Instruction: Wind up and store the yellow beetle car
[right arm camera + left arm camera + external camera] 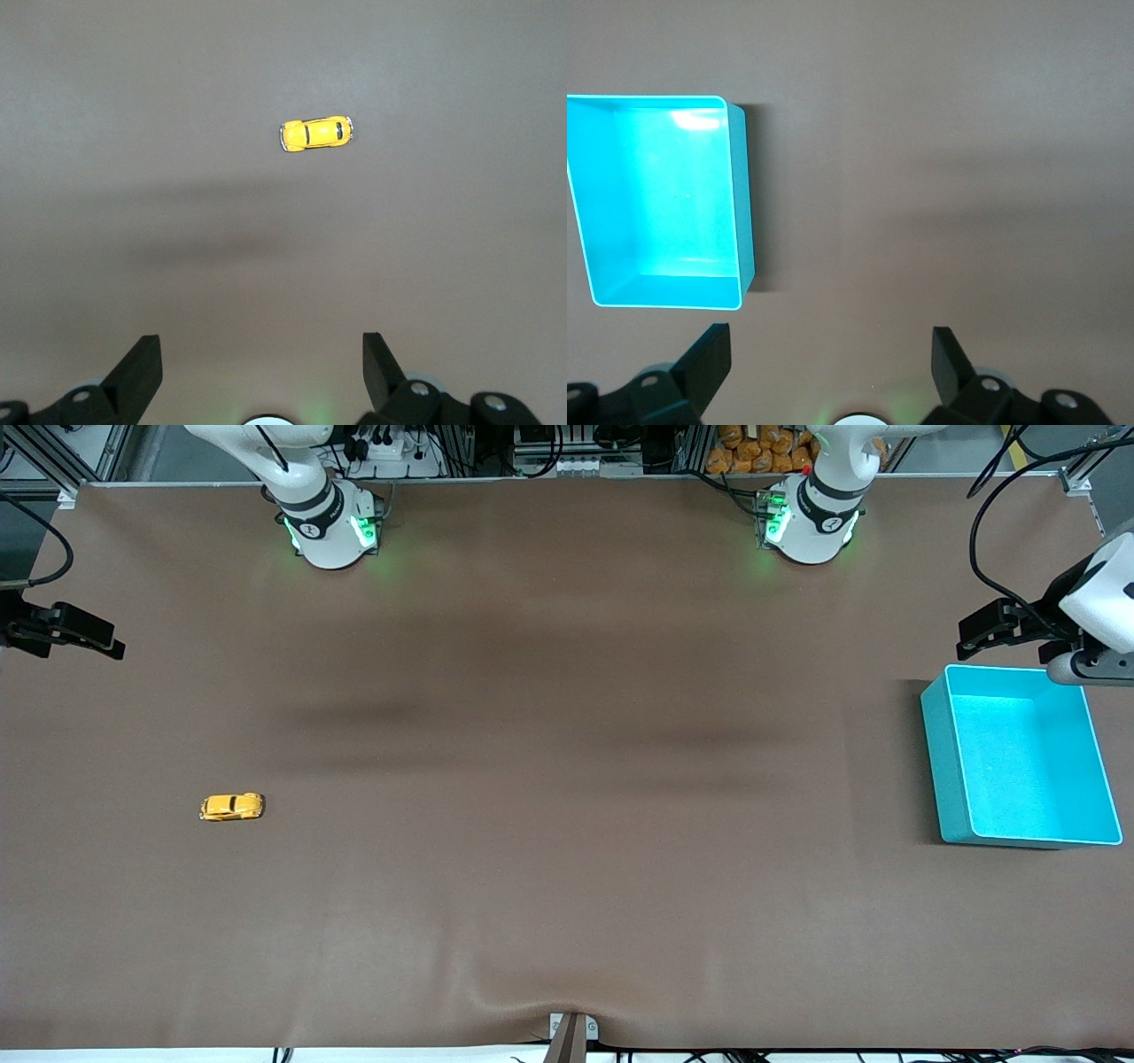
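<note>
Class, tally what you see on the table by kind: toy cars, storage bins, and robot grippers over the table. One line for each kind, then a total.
Toy cars: 1, the yellow beetle car
Storage bins: 1, the turquoise bin
Robot grippers: 2, the left gripper and the right gripper, both open
Total: 4

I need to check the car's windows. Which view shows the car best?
The right wrist view: the car appears largest there, unobstructed, windows visible. The front view shows it tiny; the left wrist view misses it.
</note>
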Robot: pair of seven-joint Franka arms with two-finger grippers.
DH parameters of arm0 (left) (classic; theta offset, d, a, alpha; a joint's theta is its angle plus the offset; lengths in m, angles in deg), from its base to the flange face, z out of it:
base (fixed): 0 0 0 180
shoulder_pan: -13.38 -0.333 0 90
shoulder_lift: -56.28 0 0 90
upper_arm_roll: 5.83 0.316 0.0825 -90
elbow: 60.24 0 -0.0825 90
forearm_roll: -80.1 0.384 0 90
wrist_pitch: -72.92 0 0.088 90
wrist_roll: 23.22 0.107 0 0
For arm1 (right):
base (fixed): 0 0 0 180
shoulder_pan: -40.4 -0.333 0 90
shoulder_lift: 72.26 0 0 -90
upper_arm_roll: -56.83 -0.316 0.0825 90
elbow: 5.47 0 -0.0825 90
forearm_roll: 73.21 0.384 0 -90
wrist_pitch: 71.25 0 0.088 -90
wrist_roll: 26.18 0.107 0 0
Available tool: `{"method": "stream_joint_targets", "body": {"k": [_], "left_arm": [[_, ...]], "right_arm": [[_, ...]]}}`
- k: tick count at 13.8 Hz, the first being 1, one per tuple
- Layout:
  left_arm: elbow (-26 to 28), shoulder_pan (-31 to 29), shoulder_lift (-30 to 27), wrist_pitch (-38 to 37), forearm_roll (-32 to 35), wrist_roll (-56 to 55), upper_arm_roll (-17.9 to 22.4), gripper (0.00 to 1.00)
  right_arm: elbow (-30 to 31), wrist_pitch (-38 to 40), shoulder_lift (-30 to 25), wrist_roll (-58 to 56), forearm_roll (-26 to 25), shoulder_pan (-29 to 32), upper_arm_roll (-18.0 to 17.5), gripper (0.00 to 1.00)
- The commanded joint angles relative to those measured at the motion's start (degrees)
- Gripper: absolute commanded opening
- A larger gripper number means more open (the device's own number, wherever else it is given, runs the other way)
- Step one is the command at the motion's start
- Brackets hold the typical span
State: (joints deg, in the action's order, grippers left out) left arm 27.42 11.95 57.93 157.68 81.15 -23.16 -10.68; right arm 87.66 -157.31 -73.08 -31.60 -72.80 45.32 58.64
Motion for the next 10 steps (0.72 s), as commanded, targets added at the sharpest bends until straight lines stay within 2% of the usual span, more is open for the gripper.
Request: {"method": "stream_joint_targets", "body": {"k": [1,6,10], "left_arm": [[0.0,-0.3,-0.3,-0.9,1.0,1.3,-0.2,1.0],[0.1,-0.6,-0.3,-0.8,0.3,0.7,-0.1,1.0],[0.2,-0.5,-0.3,-0.8,0.5,0.3,0.0,1.0]], "right_arm": [[0.4,-2.0,2.3,-5.7,0.6,2.1,-0.4,1.0],[0.1,-6.5,9.9,-22.2,0.3,5.0,-0.4,1.0],[-0.1,-13.7,14.6,-32.6,-1.1,5.4,-0.3,1.0]]}}
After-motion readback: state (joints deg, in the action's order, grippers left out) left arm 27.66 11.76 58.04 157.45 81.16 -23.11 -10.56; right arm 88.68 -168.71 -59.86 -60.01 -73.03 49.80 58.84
